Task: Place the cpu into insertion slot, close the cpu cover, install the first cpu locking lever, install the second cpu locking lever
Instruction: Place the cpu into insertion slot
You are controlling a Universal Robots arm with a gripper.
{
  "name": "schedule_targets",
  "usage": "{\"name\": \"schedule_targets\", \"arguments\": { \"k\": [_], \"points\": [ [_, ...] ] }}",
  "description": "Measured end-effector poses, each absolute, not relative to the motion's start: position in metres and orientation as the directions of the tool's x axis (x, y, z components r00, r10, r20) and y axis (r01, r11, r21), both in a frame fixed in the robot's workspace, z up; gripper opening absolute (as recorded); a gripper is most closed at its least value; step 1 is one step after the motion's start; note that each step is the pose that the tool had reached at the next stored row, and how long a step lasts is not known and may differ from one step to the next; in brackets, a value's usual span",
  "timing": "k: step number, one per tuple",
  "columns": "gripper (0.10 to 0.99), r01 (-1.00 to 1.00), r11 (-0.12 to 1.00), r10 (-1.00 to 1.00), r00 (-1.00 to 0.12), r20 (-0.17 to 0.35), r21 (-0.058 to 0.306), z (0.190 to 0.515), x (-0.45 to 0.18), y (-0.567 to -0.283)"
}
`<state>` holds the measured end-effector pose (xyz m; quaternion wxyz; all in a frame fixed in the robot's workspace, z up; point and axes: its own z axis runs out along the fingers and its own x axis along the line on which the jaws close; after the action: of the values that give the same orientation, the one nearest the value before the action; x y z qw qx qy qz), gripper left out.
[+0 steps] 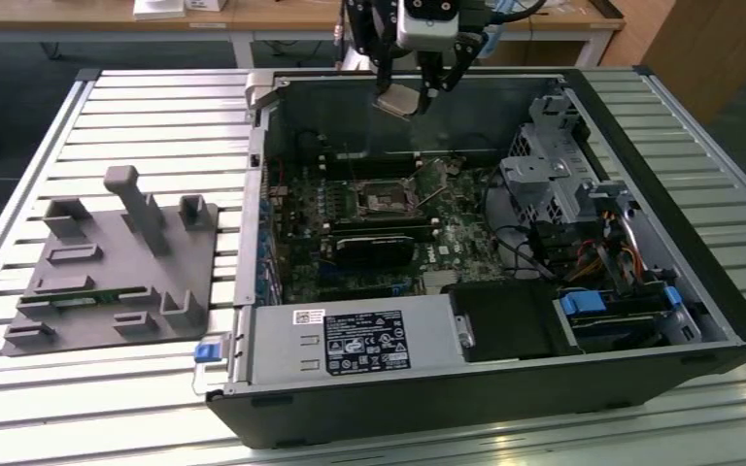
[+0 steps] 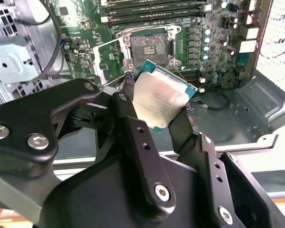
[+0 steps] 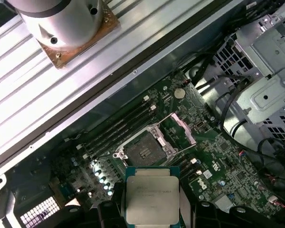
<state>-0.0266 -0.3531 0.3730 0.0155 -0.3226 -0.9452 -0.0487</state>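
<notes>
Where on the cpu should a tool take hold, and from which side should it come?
Take the cpu by two opposite thin edges, coming from its flat silver top side, as the tool does here. It is a thin flat square, so only the edges offer parallel faces, and the underside stays free for the insertion slot.

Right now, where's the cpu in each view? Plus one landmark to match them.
Exterior view: the cpu hangs tilted in the gripper, seen against the computer case's far wall.
Second wrist view: cpu clamped in the gripper, with the socket beyond it.
First wrist view: cpu, metal top toward the camera, close to the socket.
Shared landmark: the open insertion slot.
</notes>
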Motion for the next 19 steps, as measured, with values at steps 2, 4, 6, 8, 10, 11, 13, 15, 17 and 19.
{"name": "schedule_targets", "arguments": {
  "k": [2,4,6,8,10,11,13,15,17,19],
  "points": [
    [0.541,0.629,0.773,0.626,-0.777,0.061,0.082,0.3728,-0.0268,-0.3531],
    [0.541,0.648,0.758,0.645,-0.762,0.061,0.082,0.3726,-0.0272,-0.3531],
    [0.541,0.666,0.742,0.663,-0.746,0.061,0.082,0.3725,-0.0275,-0.3531],
    [0.541,0.684,0.724,0.682,-0.729,0.06,0.082,0.3723,-0.0277,-0.3531],
    [0.541,0.701,0.708,0.699,-0.713,0.06,0.082,0.3721,-0.0278,-0.3531],
    [0.541,0.709,0.7,0.707,-0.705,0.06,0.082,0.372,-0.0279,-0.3531],
    [0.541,0.726,0.683,0.723,-0.688,0.06,0.082,0.3719,-0.028,-0.3531],
    [0.541,0.743,0.664,0.741,-0.669,0.06,0.082,0.3719,-0.028,-0.3531],
    [0.541,0.76,0.645,0.758,-0.649,0.06,0.082,0.3718,-0.0281,-0.3531],
    [0.541,0.775,0.626,0.773,-0.631,0.06,0.082,0.3717,-0.0284,-0.3531]
  ]
}}
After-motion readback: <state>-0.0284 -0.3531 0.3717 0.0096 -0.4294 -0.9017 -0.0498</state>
